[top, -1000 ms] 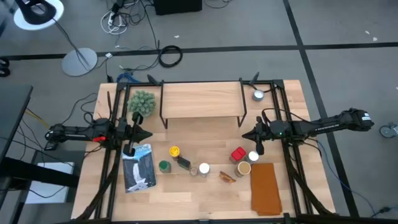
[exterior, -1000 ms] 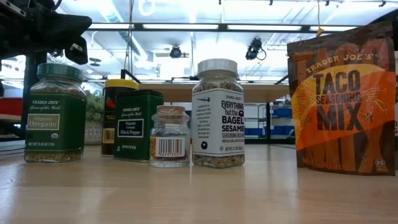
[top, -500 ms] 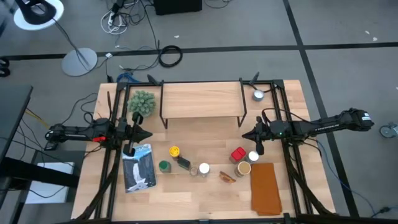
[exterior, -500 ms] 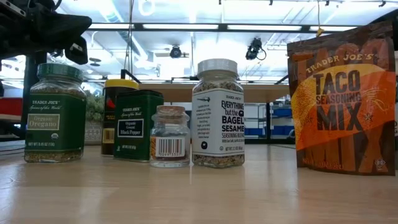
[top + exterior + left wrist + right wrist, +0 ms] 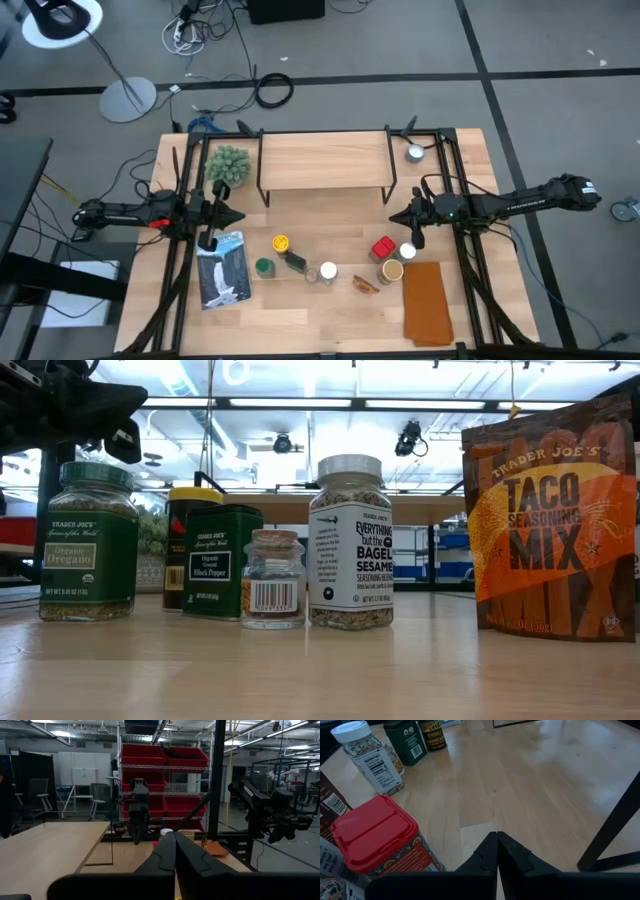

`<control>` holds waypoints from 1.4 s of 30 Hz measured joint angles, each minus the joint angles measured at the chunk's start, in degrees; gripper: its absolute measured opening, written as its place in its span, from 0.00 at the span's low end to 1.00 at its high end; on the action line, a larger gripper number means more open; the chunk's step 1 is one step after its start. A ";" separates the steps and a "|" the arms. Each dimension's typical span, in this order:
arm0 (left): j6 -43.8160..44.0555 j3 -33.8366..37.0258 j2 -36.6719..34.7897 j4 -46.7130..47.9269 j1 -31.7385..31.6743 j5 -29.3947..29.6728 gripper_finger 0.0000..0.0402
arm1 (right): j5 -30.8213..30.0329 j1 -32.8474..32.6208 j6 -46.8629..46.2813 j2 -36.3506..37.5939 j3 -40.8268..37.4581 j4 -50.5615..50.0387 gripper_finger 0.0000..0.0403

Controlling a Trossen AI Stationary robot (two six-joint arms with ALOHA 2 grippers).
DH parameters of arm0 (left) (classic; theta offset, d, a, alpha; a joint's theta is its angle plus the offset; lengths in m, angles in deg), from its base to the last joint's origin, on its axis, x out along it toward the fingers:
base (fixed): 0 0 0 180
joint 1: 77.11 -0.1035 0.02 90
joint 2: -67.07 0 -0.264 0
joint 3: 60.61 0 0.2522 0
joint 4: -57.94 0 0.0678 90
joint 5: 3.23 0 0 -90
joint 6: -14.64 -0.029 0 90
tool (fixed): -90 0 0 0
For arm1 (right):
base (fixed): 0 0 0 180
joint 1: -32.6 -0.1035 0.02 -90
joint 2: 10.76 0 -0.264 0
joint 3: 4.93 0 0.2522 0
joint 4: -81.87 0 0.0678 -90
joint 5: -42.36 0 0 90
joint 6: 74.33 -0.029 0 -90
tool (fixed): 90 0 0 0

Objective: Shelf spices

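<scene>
Here the red-lidded spice tin [image 5: 375, 832] sits just beside the right pincer [image 5: 496, 842], which is closed and empty; the left pincer [image 5: 174, 842], also closed and empty, hovers beside the wood-topped wire shelf [image 5: 322, 160].

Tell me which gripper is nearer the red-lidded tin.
Right. The right gripper, shut, hovers just beside the red-lidded tin, toward the shelf. The left gripper, also shut, sits across the table past the yellow-lidded jar.
</scene>
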 joint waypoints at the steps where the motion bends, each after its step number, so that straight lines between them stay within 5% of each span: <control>1: -0.01 -0.01 0.00 0.00 0.01 0.00 0.01 | 0.00 0.00 -0.01 0.00 0.00 -0.02 0.02; 42: -0.01 -0.01 0.00 0.00 0.01 0.01 0.01 | 0.00 0.00 0.00 0.01 0.00 0.00 0.02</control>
